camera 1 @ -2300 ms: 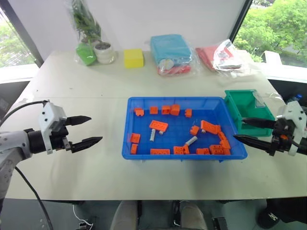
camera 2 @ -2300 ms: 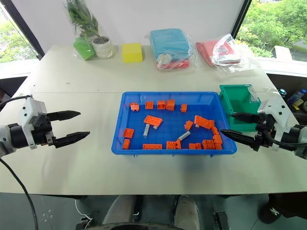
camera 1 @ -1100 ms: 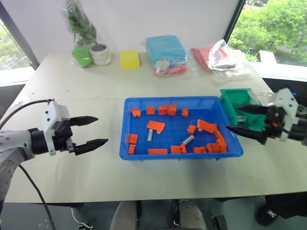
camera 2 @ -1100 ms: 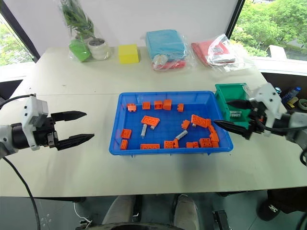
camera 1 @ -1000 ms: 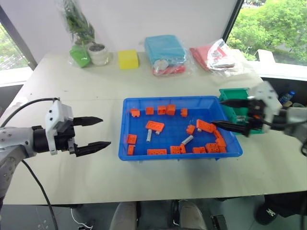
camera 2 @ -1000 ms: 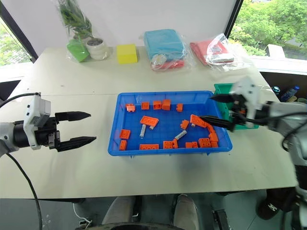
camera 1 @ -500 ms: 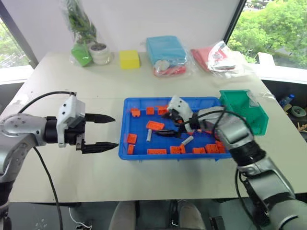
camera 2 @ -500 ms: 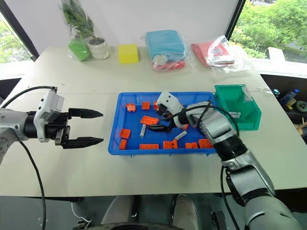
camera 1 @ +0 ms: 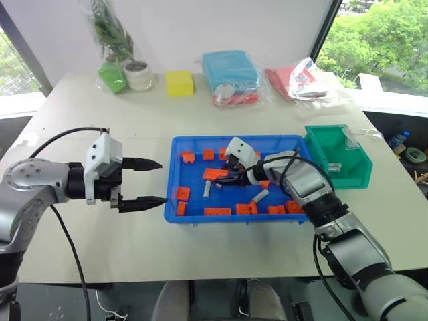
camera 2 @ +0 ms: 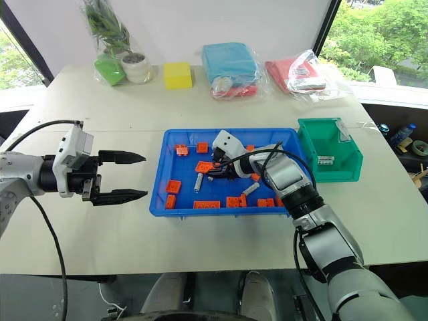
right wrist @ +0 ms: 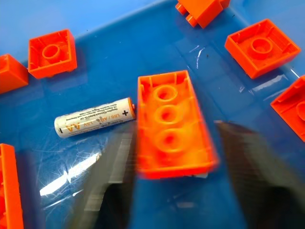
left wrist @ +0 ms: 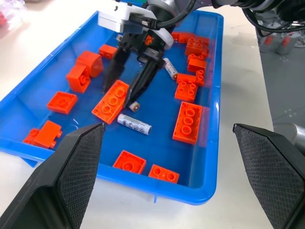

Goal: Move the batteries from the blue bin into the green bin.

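Right wrist view: I see one battery [right wrist: 94, 124] lying flat on the blue bin [right wrist: 119, 28] floor, just beside a long orange brick [right wrist: 172, 125] that sits between my right fingers. The right gripper [left wrist: 127, 90] has its fingers narrowed around that brick, tips near a second small battery end [left wrist: 135, 106]; whether they pinch anything I cannot tell, since the fingers are blurred. The left gripper [camera 1: 152, 182] hovers spread wide beside the bin. The green bin [camera 2: 329, 157] holds two batteries.
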You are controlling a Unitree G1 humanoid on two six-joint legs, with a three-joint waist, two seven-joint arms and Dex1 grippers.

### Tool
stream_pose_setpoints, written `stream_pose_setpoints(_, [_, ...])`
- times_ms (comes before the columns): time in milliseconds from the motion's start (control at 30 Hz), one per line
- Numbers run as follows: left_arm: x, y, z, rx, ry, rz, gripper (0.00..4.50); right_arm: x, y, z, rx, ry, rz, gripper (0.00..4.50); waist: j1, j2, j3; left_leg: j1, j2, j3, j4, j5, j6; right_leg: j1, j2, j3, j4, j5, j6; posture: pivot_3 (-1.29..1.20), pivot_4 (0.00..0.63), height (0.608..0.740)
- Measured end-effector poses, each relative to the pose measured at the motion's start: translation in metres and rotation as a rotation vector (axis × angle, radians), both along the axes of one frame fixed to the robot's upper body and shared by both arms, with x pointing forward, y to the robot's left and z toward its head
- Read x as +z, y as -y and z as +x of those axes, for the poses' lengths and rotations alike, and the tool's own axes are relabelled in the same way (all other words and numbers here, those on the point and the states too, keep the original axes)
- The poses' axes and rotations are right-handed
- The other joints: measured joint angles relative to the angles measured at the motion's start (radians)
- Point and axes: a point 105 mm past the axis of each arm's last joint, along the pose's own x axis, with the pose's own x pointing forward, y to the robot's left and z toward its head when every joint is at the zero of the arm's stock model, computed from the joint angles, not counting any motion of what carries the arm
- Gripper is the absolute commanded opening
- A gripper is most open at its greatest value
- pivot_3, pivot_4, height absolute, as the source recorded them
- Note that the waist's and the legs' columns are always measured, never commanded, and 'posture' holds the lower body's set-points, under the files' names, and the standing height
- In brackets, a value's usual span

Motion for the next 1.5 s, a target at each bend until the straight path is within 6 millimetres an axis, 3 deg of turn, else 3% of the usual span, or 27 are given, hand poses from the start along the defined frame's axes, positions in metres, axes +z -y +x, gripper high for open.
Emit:
stream_pose_setpoints(133, [0.0, -0.002, 0.004, 0.013, 0.0, -0.002, 4.5, 0.005, -0.008, 0.002, 0.002, 0.009, 0.029, 1.29, -0.005, 0.0, 0.0, 0.001, 0.0, 0.0, 0.0, 0.0, 0.0, 0.0, 0.0, 0.0, 0.003, 0.0, 0.0, 0.0, 0.15, 0.704])
stream_pose_setpoints(367, [0.0, 0.0, 0.006, 0.006, 0.017, -0.008, 4.5, 0.017, -0.012, 0.027, -0.066, 0.099, 0.04, 1.29, -0.023, 0.0, 0.0, 0.001, 0.0, 0.0, 0.0, 0.0, 0.0, 0.0, 0.0, 0.001, 0.005, 0.0, 0.0, 0.0, 0.15, 0.704])
stream_pose_setpoints(567, [-0.006, 0.003, 0.007, -0.005, 0.005, -0.007, 4.5, 0.014, -0.025, 0.033, -0.061, 0.085, 0.07, 4.19, -0.034, -0.001, 0.0, 0.001, 0.0, 0.0, -0.001, 0.001, -0.001, 0.003, 0.0, 0.001, 0.007, 0.002, -0.003, 0.0, 0.15, 0.704])
stream_pose_setpoints(667, [-0.005, 0.004, 0.008, -0.006, 0.012, -0.007, 4.5, 0.022, -0.024, 0.031, -0.042, 0.099, 0.067, 4.19, -0.032, 0.0, 0.0, 0.002, 0.0, 0.0, 0.0, 0.001, -0.001, 0.001, 0.0, 0.001, 0.007, 0.0, 0.0, 0.0, 0.15, 0.704])
stream_pose_setpoints(800, [-0.006, 0.006, 0.005, -0.014, 0.014, -0.005, 4.5, 0.049, -0.013, 0.003, 0.021, 0.078, 0.09, 4.19, -0.023, -0.001, 0.0, 0.002, 0.0, -0.001, -0.001, 0.001, -0.001, 0.001, 0.0, 0.001, 0.006, 0.0, 0.0, 0.0, 0.15, 0.704])
stream_pose_setpoints(1033, [-0.008, 0.007, 0.003, -0.021, 0.006, -0.003, 4.5, 0.03, -0.017, -0.049, 0.091, -0.168, 0.117, 4.19, -0.024, -0.002, -0.001, 0.003, 0.0, -0.001, 0.0, 0.0, -0.001, 0.0, 0.0, 0.001, 0.006, -0.001, -0.001, 0.0, 0.15, 0.704])
stream_pose_setpoints(1300, [-0.009, 0.005, 0.001, -0.022, -0.006, 0.015, 4.5, 0.003, -0.036, -0.046, 0.04, -0.245, 0.113, 4.19, -0.021, -0.001, 0.0, 0.002, 0.0, -0.001, 0.0, 0.001, -0.001, -0.001, 0.0, 0.001, 0.006, -0.001, -0.001, 0.0, 0.15, 0.704])
stream_pose_setpoints(1500, [-0.009, 0.004, 0.001, -0.018, -0.014, 0.02, 4.5, -0.003, -0.039, -0.04, 0.014, -0.24, 0.122, 4.19, -0.022, -0.002, -0.001, 0.002, 0.0, -0.001, 0.0, 0.001, -0.001, 0.0, 0.0, 0.001, 0.006, -0.001, -0.001, 0.0, 0.15, 0.704])
